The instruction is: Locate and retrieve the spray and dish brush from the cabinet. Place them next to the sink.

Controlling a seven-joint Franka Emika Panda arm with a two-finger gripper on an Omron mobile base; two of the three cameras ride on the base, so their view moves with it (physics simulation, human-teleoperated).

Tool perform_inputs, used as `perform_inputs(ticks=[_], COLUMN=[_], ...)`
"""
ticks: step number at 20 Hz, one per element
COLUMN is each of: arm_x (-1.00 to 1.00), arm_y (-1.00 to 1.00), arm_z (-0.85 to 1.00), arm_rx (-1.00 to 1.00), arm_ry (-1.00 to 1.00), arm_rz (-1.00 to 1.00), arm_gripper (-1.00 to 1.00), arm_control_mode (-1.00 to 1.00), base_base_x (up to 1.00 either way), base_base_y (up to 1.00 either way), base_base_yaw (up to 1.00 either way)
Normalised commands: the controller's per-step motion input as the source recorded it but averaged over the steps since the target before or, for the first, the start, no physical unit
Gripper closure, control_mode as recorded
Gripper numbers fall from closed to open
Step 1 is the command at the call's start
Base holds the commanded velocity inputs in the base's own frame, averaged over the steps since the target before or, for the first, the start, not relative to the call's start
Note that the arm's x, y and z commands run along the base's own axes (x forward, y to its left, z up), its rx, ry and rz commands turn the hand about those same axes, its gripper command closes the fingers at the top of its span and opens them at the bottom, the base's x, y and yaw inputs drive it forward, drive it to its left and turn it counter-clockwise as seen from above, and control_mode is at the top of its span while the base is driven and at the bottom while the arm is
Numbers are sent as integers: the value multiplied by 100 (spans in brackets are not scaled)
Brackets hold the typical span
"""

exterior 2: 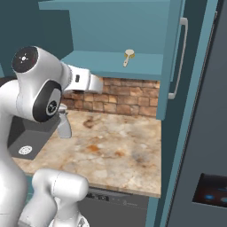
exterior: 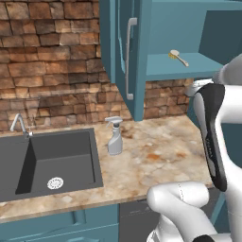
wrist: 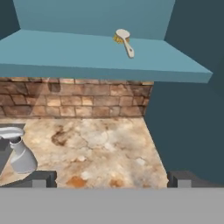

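Left base view: spray [exterior: 114, 136] standing beside sink [exterior: 71, 163]; dish brush [exterior: 178, 56] lying on cabinet [exterior: 182, 66] shelf; I'm seeing gripper [wrist: 112, 178] spread wide, holding nothing.

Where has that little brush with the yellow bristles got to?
The dish brush lies on the shelf of the open cabinet, above the counter, up and right of the spray standing beside the sink.
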Motion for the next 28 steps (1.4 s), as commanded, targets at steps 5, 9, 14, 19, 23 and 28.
perform_inputs(ticks=[5, 9, 14, 19, 23, 28], arm_x=[6, 15, 35, 52, 49, 49], arm_y=[-9, -14, -14, -16, -12, -3], arm_z=[37, 5, 0, 1, 0, 0], arm_rx=[0, 0, 0, 0, 0, 2], arm_ry=[0, -2, 1, 0, -6, -11], arm_rz=[2, 2, 0, -3, -13, -11], arm_gripper=[-100, -100, -100, -100, -100, -100], arm_control_mode=[-100, -100, -100, -100, -100, -100], base_base_x=[0, 0, 0, 0, 0, 0], base_base_y=[0, 0, 0, 0, 0, 0], base_base_yaw=[0, 0, 0, 0, 0, 0])
